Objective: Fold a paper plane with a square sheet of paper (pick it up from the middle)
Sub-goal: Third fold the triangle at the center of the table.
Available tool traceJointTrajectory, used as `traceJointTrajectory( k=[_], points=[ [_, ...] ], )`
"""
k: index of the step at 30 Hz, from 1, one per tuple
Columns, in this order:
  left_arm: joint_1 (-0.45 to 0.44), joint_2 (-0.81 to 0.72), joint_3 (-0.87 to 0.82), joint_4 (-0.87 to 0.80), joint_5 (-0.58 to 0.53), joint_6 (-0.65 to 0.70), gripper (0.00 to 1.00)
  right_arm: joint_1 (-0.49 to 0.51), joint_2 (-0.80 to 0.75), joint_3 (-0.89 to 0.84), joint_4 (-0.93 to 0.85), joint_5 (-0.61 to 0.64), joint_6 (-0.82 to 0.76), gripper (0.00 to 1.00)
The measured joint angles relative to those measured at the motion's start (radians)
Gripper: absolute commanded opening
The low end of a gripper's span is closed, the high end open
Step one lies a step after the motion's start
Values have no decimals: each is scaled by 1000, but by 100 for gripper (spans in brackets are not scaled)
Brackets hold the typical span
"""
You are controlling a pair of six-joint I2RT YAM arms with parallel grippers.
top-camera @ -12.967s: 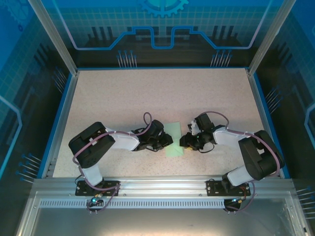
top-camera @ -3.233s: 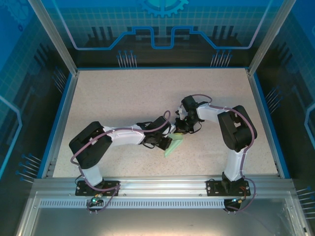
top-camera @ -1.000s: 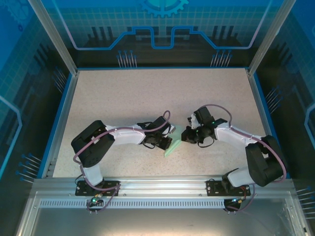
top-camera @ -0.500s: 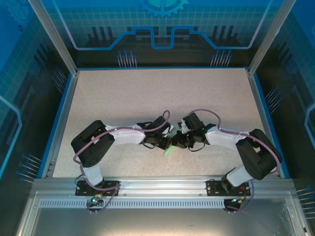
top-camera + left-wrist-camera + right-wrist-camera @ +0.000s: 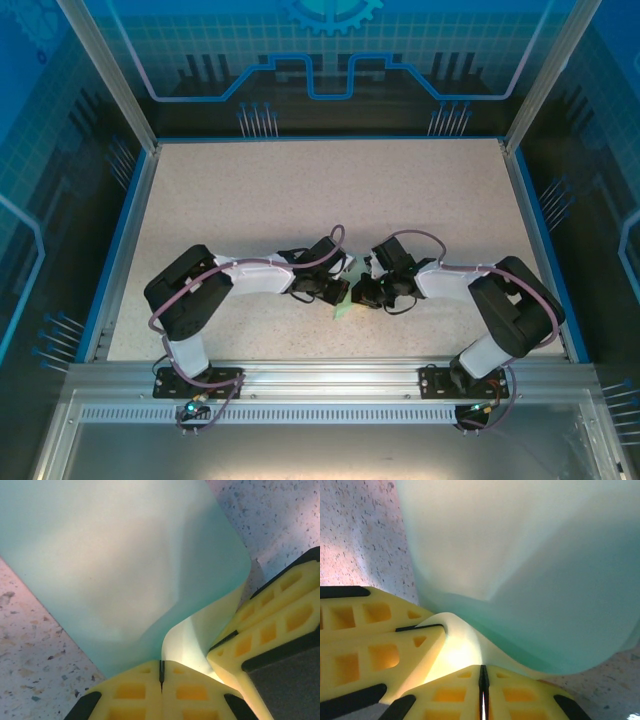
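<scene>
The pale mint-green sheet of paper (image 5: 343,308) is folded and stands curved off the table between the two grippers. My left gripper (image 5: 337,292) is shut on its lower edge; in the left wrist view the paper (image 5: 120,565) rises from the closed yellow tips (image 5: 161,674). My right gripper (image 5: 362,293) faces it, almost touching. It is slightly open at the same edge, and the paper (image 5: 535,575) bulges above its tips (image 5: 482,677). Each wrist view shows the other gripper's yellow fingers (image 5: 272,630) (image 5: 370,635) close beside. Most of the paper is hidden under the grippers in the top view.
The speckled beige table (image 5: 300,200) stretches wide behind the grippers. A blue rim (image 5: 130,230) and metal frame posts (image 5: 105,70) bound it. The arm bases sit on the aluminium rail (image 5: 330,375) at the near edge.
My right gripper has swung left a little and now meets the left gripper on the paper. The left gripper has turned in place. Less paper shows from above.
</scene>
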Motion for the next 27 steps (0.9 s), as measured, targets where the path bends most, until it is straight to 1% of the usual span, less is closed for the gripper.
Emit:
traceJointTrajectory(
  k=[5,8,11,14,16,19,25,27],
  points=[
    [0,0,-1,2,2,0,6,0,-2,0,0,-1,0,13],
    [0,0,-1,2,2,0,5,-8,-29,-2,-2,0,0,14],
    [0,0,-1,2,2,0,5,-51,-71,-6,1,-3,-2,13],
    [0,0,-1,2,2,0,5,-100,-82,-12,19,-8,-5,13],
    [0,0,-1,2,2,0,5,-114,-82,-13,23,-17,-8,12],
    [0,0,-1,2,2,0,4,-116,-71,-13,45,-38,-10,12],
    [0,0,-1,2,2,0,4,-121,6,-32,89,-35,-12,12],
    [0,0,-2,1,2,0,4,-133,24,-41,118,-58,-12,11]
  ],
)
